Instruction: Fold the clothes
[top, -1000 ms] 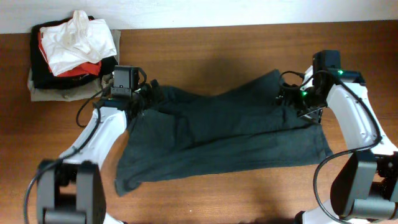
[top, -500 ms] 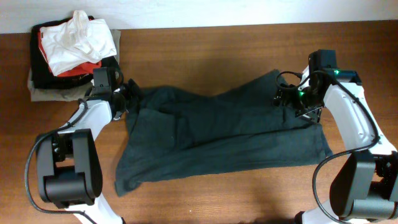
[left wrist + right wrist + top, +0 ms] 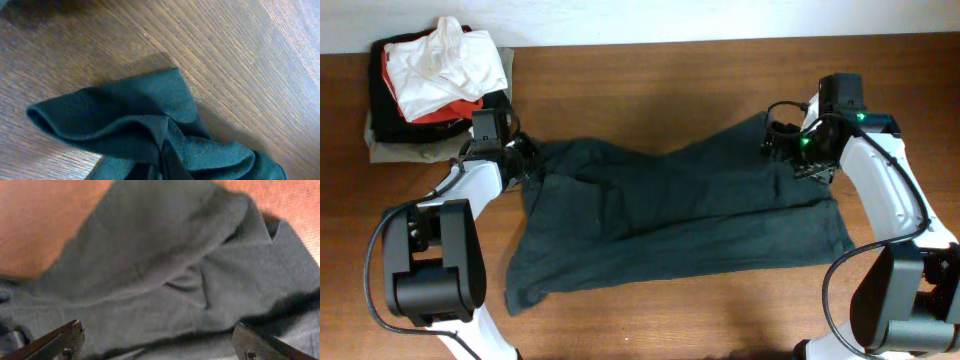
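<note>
Near edge: wooden table [image 3: 660, 310], bare strip in front. Bases of both arms sit at the near left and near right corners.

Mid table: dark green garment [image 3: 680, 220] lying spread but rumpled, long axis left to right. Near-left corner droops toward the near edge. Right side sits flatter. Creases run across the middle. Far edge dips at centre and rises at both far corners.

Far-left corner: left gripper [image 3: 518, 152] on the cloth. The left wrist view shows the fabric drawn into a bunched fold that converges at a dark fingertip at the bottom of the frame, so the jaws are pinched together on that corner. Wood grain beyond the fold.

Far-right corner: right gripper [image 3: 781, 148] over the raised peak of the garment. The right wrist view shows both fingers [image 3: 65, 339] spread wide, with cloth lying loose below and between them and nothing clamped.

Far left, past the left gripper: pile of clothes [image 3: 390, 110], apart from the garment. White piece [image 3: 445, 60] on top, red and black layers under it.
</note>
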